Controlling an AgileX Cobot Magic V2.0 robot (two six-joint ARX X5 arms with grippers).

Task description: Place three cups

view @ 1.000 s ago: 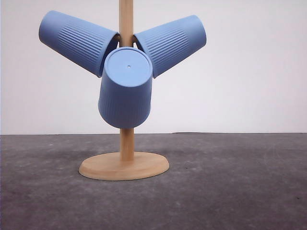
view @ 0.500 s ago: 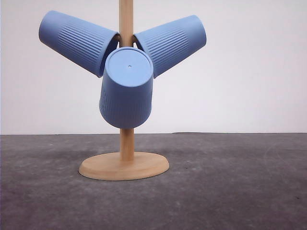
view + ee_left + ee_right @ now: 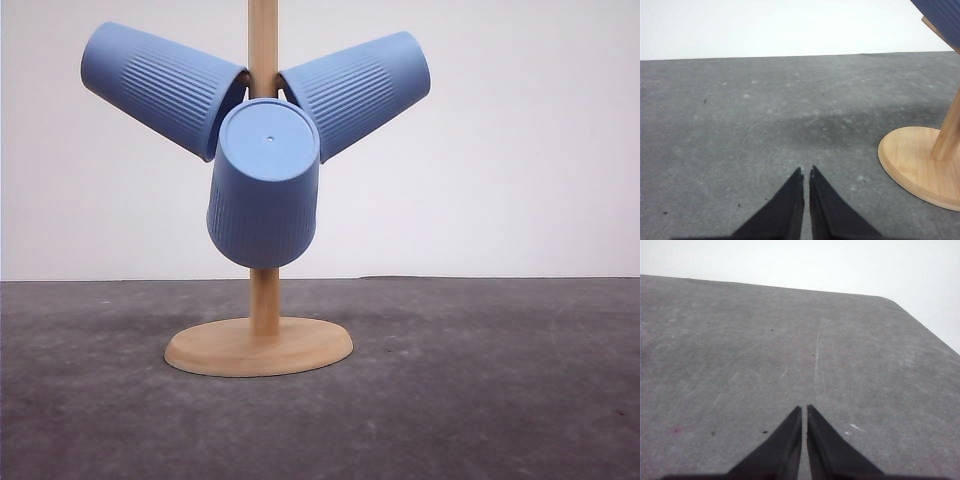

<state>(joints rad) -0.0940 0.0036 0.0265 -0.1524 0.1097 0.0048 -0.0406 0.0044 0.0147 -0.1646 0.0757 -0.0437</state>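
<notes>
Three light-blue ribbed cups hang on a wooden stand's pole in the front view. One cup slants up to the left, another cup slants up to the right, and the third cup points its flat base toward the camera. In the left wrist view my left gripper is shut and empty over the grey table, with the stand's round base off to one side and a cup's edge above it. My right gripper is shut and empty above bare table.
The stand's round wooden base rests on the dark grey table left of centre. A white wall rises behind the table. In the right wrist view the table's far edge and a rounded corner are visible.
The front cup has swung very slightly to the right on its peg and settled. Nothing else has moved.
</notes>
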